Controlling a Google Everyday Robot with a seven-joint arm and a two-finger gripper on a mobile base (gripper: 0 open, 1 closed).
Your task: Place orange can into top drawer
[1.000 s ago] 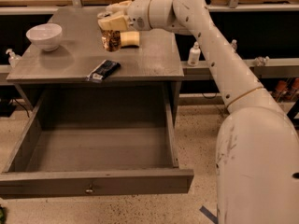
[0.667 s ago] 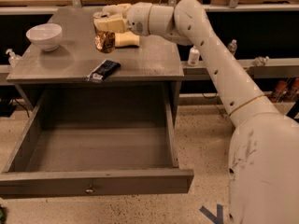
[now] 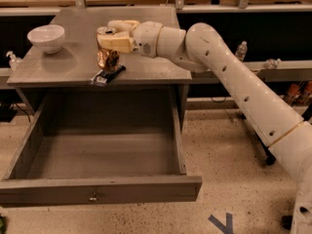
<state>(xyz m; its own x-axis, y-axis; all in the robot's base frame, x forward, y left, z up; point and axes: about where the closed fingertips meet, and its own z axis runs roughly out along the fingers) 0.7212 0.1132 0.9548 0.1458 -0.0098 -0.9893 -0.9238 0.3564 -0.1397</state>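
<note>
Pincer (image 3: 111,35) is sitting over the middle of the worktop (image 3: 58,67), nearer the front edge than the rear edge. It is clamping the orange can (image 3: 107,58) by its upper part. Cream-coloured fingers (image 3: 117,42) are pressing against the can, and the silver top (image 3: 105,30) is showing beside them. Can is standing upright, with its orange-brown body showing below the fingers. Cannot tell whether the base is touching the worktop or riding just above it.

White arm (image 3: 234,77) is reaching in from the right and crossing over the right edge of the worktop.

Small black flat object (image 3: 108,75) with a pale end is lying at an angle at the front edge of the worktop, just in front of the can. Cannot tell what it is. White bowl (image 3: 46,37) is sitting near the left edge, about midway along it, well apart from the can.

Top drawer (image 3: 146,188) is standing pulled far out below the front edge of the worktop, with its grey floor showing. Small metal pull (image 3: 93,197) is sitting at the centre of the front panel. Can is not resting in the drawer; it is being held over the worktop, behind the drawer opening.

Clear bottle (image 3: 241,50) is standing on a low ledge beyond the right edge of the worktop. Blue tape mark (image 3: 222,222) is lying on the speckled floor to the right of the drawer front.
</note>
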